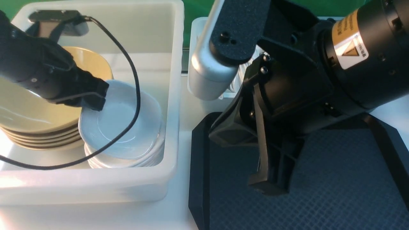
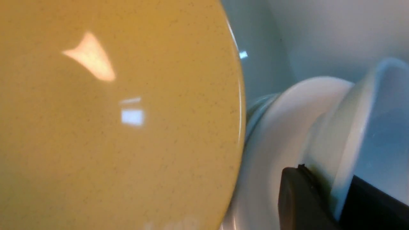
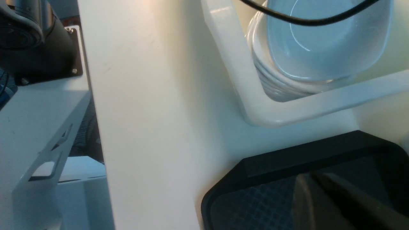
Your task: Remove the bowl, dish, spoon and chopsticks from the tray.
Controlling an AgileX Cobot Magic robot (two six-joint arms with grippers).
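Your left gripper (image 1: 94, 101) was clamped on the rim of the dish (image 1: 124, 127), on the side facing the bowls. In the front view the dish sat inside the white tub (image 1: 174, 111), on or just above a stack of like dishes (image 1: 127, 161) and slightly skewed to it. Just beside it stood a stack of tan bowls, with the bowl (image 1: 28, 108) on top. Your right gripper (image 1: 271, 182) hung over the tray (image 1: 335, 191); neither spoon nor chopsticks showed on the part of the tray in view.

From the left wrist, 1 dark finger (image 2: 300, 198) lay against the underside of the dish's rim (image 2: 351, 127) and the other against its well. The bowl (image 2: 111, 111) filled most of the picture, very close.

From the right wrist, the dish (image 3: 326, 38) overhung the stack near the tub's corner (image 3: 287, 111), a black cable (image 3: 303, 20) crossing it. Both fingers showed over the tray (image 3: 255, 204), closed together.

You were probably setting the dish down. Square it to the stack, lower until it seats, release fully, then lift straight up, clear of the bowl's rim and the cable.
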